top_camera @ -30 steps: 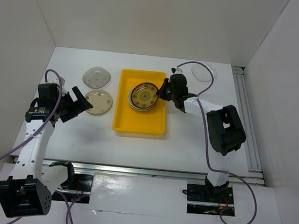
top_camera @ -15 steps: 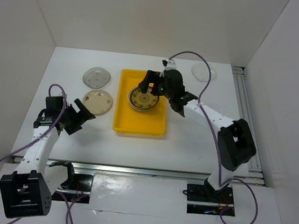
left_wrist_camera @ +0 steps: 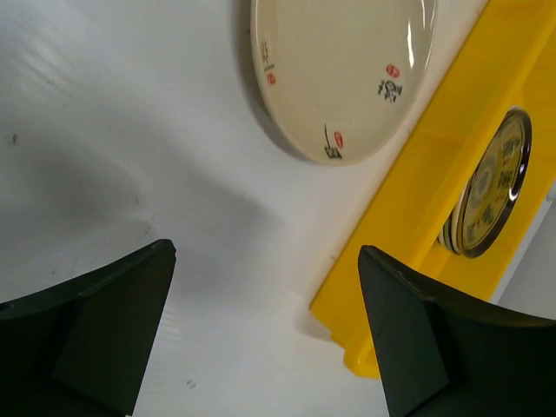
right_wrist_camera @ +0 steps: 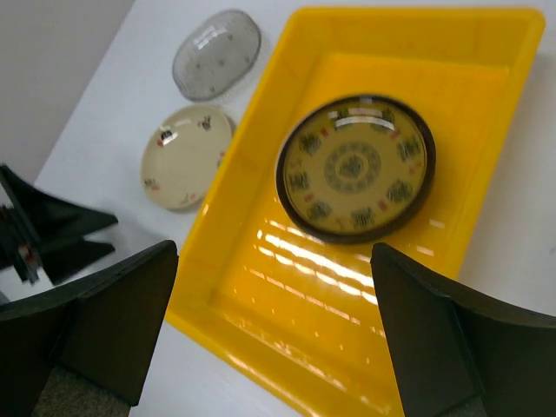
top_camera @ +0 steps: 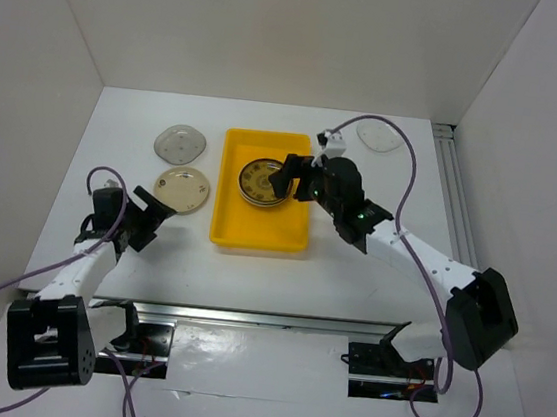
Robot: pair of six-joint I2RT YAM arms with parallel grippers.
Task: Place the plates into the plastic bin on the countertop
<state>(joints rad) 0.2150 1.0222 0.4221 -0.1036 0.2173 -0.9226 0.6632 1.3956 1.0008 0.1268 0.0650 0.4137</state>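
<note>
White countertop (top_camera: 352,267), seen from above: the yellow plastic bin (top_camera: 261,229) sits mid-table, its long axis running from the arms' side toward the back wall. A dark brown, gold-patterned plate (top_camera: 260,179) lies face up in the bin's far half atop a stack whose count cannot be told. The cream plate (top_camera: 182,190) rests just left of the bin, the grey speckled plate (top_camera: 181,143) beyond it, and the clear plate (top_camera: 377,134) far right. The right gripper (top_camera: 292,177), jaws apart and empty, has drawn back from over the stack to its right edge within the last half second. The left gripper (top_camera: 149,219), also spread and empty, has lowered toward the table.
</note>
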